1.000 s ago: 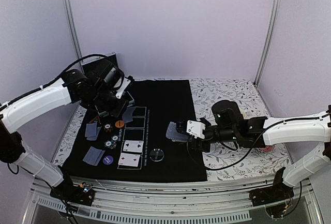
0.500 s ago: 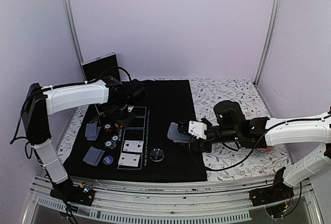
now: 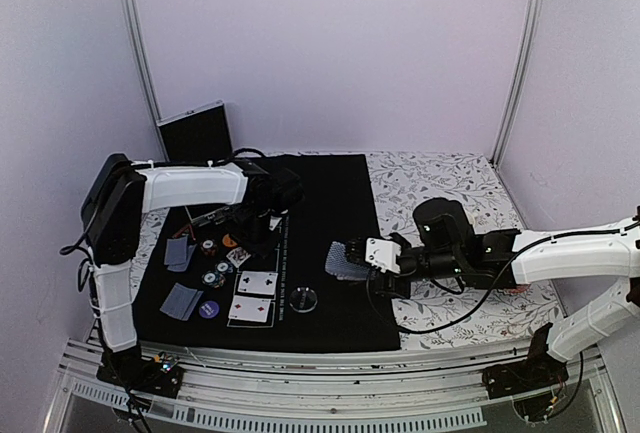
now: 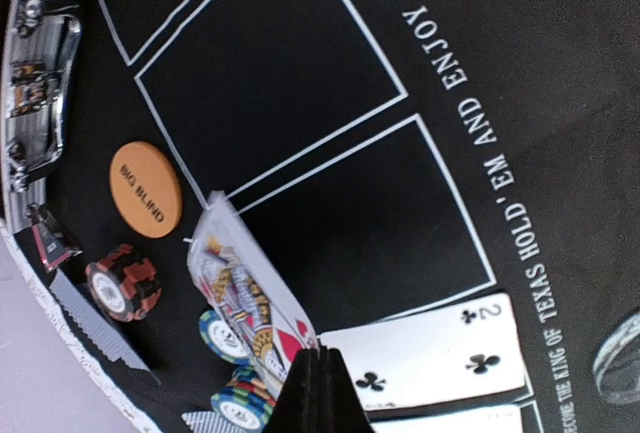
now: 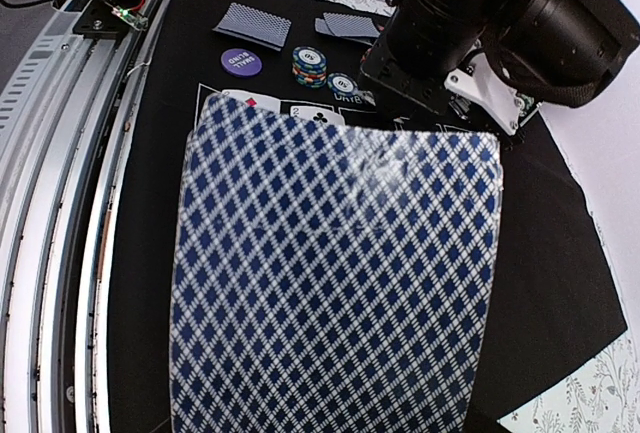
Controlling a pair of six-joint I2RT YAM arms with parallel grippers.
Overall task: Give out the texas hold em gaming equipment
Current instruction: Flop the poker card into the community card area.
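In the left wrist view, the left fingers [image 4: 318,391] are pressed together, pinching a tilted face card [image 4: 240,288], with the orange disc [image 4: 145,189] at its 10 o'clock. The overhead view shows the right fingers [image 3: 363,259] clamping the blue-backed cards [image 3: 343,260].

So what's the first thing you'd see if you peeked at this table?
A big black mat with white card boxes covers the left and middle of the table. Over its left side the left pincer pinches a tilted face card, and near its right edge the right pincer holds blue-backed cards.
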